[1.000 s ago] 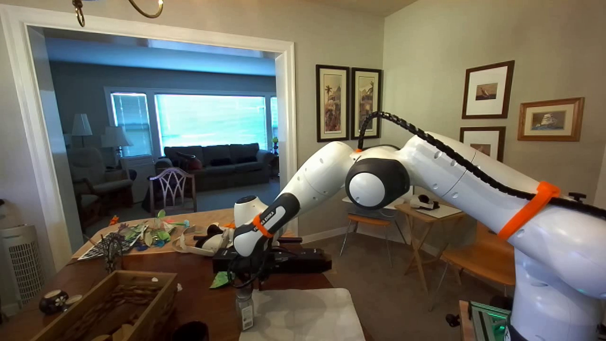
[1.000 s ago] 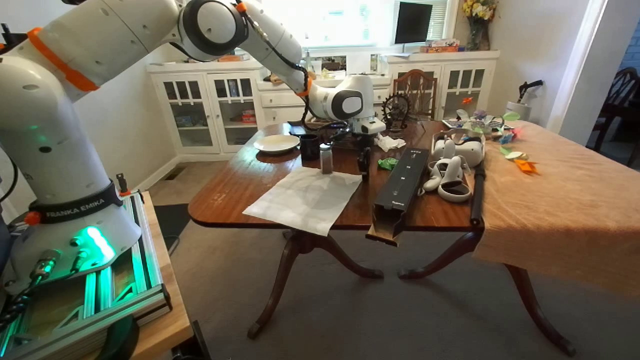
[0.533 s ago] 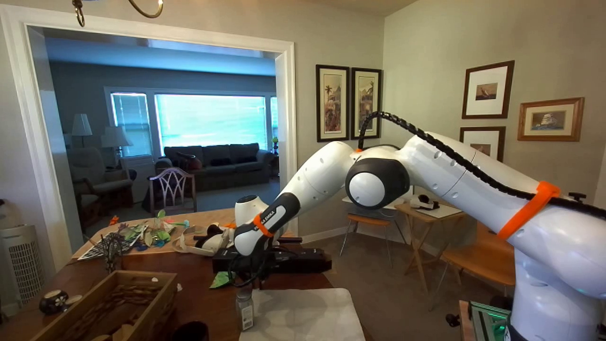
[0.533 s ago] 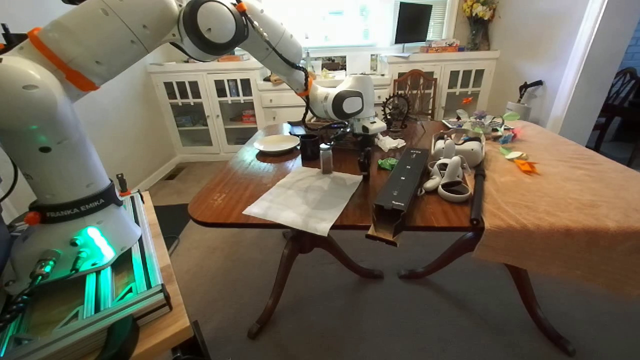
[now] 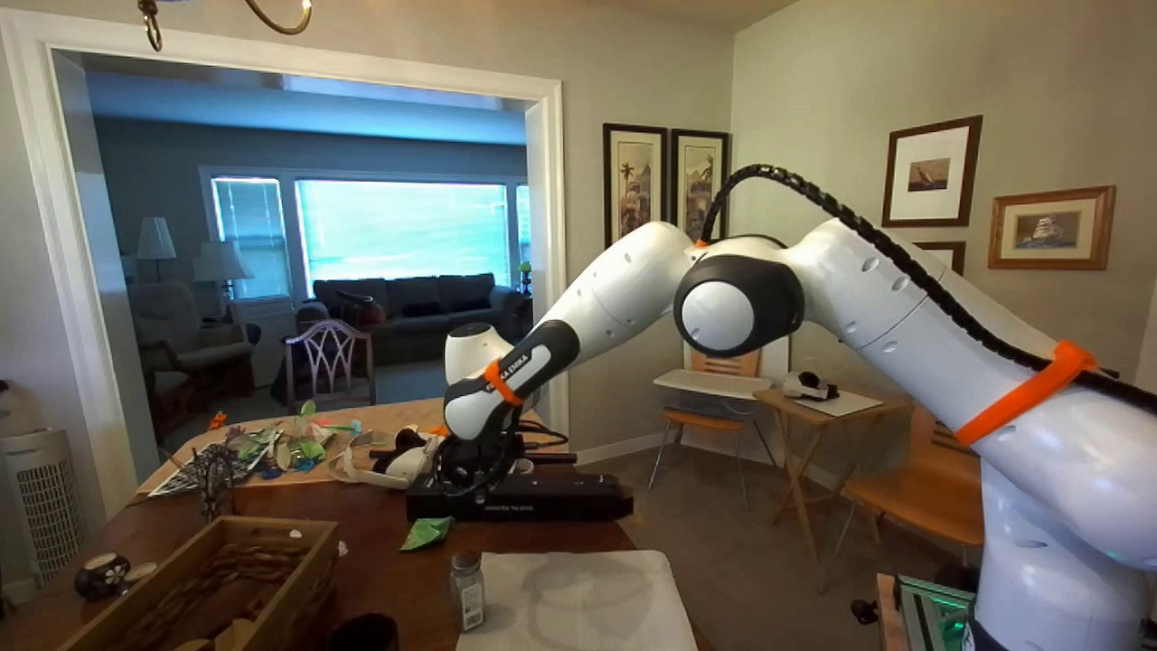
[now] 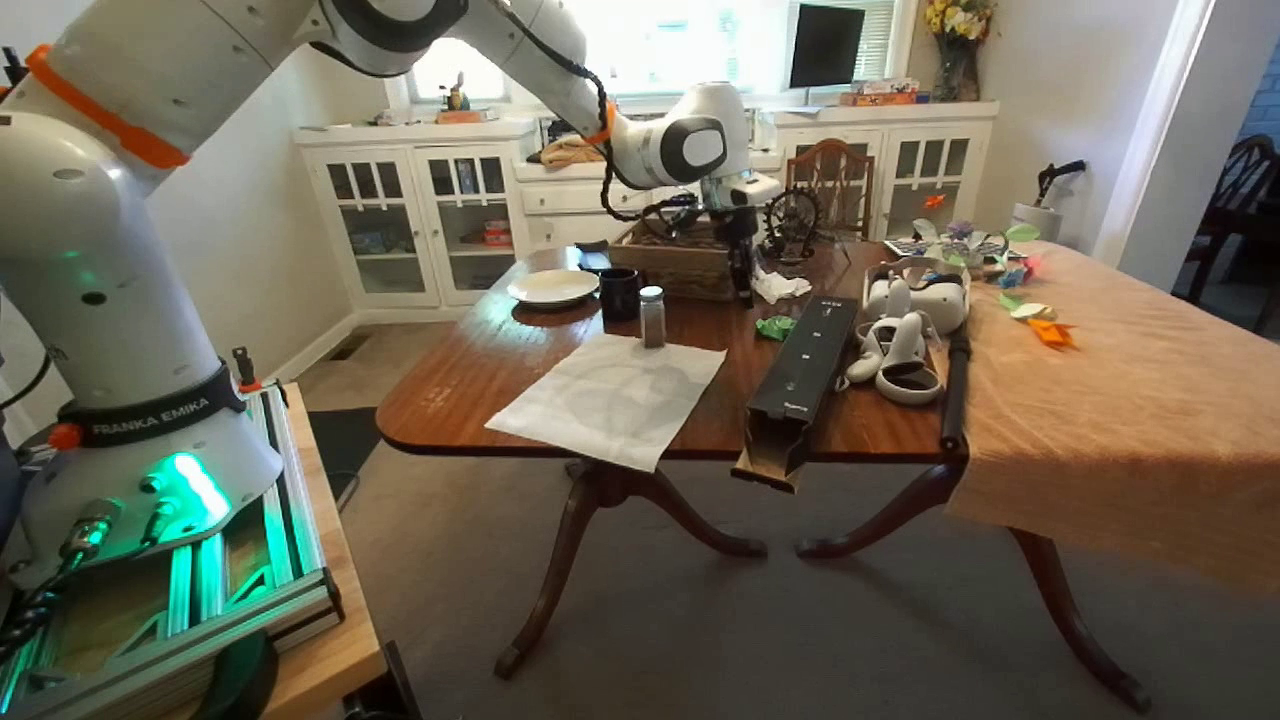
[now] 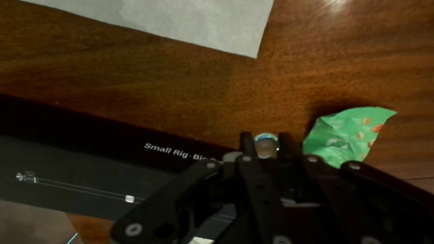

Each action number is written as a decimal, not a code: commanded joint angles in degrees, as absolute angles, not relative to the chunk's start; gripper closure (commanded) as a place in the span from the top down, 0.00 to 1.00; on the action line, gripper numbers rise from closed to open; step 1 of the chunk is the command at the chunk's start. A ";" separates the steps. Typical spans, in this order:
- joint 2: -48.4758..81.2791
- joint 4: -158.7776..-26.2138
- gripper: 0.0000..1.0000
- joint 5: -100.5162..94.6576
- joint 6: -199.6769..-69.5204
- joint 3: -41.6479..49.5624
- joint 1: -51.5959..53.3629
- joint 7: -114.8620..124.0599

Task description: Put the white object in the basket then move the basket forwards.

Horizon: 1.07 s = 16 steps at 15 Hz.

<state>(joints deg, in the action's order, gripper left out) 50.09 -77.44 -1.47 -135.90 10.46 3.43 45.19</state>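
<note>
In the wrist view a small, round, shiny pale thing, the white object [image 7: 266, 147], sits between the fingertips of my gripper [image 7: 265, 140], which is shut on it. In an exterior view the gripper [image 6: 743, 300] hangs above the table, pointing down, in front of the basket's near right corner; the white object cannot be made out there. The brown basket [image 6: 680, 272] rests on the table behind the mug. From the opposite side the basket [image 5: 307, 579] shows its open top, with some pale brown pieces inside.
A glass shaker [image 6: 652, 318] stands at the edge of a white sheet [image 6: 610, 395]. Close by are a dark mug [image 6: 619, 294] and a plate [image 6: 553, 287]. A long black box [image 6: 800, 370], a green wrapper [image 7: 342, 135] and a crumpled white tissue [image 6: 780, 287] lie near the gripper.
Over the last half second the arm has lifted, raising the gripper from low over the table beside the white sheet. Before that it barely moved. The basket has stayed in place.
</note>
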 commanded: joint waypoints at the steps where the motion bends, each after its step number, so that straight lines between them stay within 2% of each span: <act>1: 38.97 -88.72 0.06 0.69 -131.17 6.06 2.23 35.31; 7: 28.90 -98.44 0.06 3.75 -126.44 1.62 1.20 18.53; 16: 38.34 -93.39 0.06 5.78 -124.11 -6.37 2.23 -2.07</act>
